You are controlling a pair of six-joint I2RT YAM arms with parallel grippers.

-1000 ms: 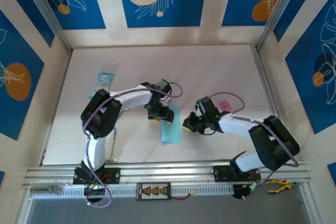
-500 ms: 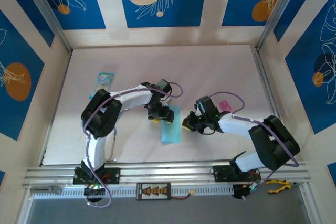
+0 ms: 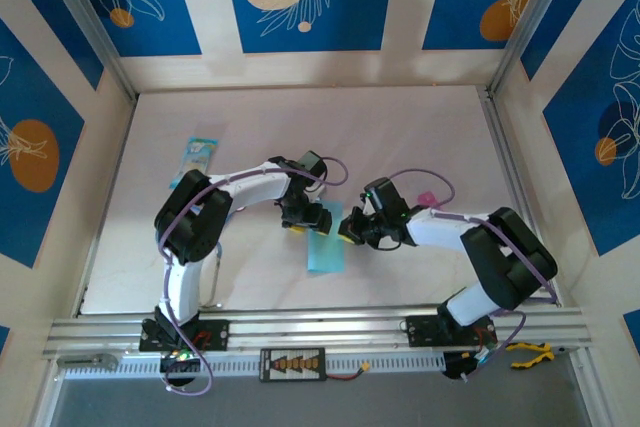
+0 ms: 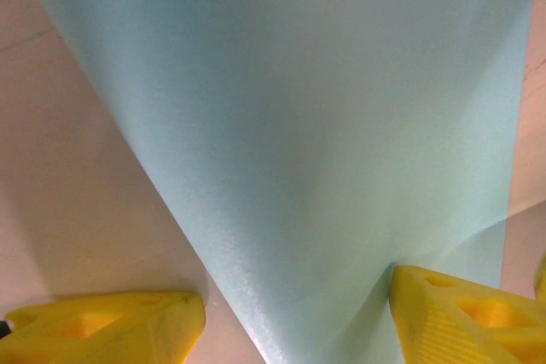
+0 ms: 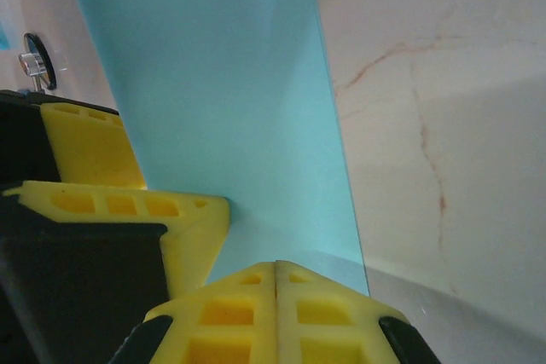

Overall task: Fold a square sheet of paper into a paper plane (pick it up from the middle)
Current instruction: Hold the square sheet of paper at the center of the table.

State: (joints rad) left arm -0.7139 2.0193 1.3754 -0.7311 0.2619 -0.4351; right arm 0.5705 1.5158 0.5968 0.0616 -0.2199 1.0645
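Observation:
The light-blue sheet of paper (image 3: 325,250) lies on the table as a narrow folded strip between the two arms. My left gripper (image 3: 300,223) stands open at the strip's far left end. In the left wrist view the left gripper (image 4: 294,323) straddles the paper's (image 4: 324,125) edge, one yellow fingertip (image 4: 128,321) on the bare table and the other (image 4: 461,313) on the paper. My right gripper (image 3: 348,230) is shut, with its joined tips (image 5: 275,291) low over the paper's (image 5: 222,100) right part. Beside them is a left finger (image 5: 183,219).
A blue-and-white packet (image 3: 200,154) lies at the back left. A small pink item (image 3: 428,199) sits behind the right arm. Metal frame posts and patterned walls bound the table (image 3: 400,127). Yellow-handled pliers (image 3: 528,352) rest on the front rail at the right.
My right gripper has moved left and slightly away from the bases, reaching the paper's right edge close to the left gripper. The left arm and the paper have stayed put.

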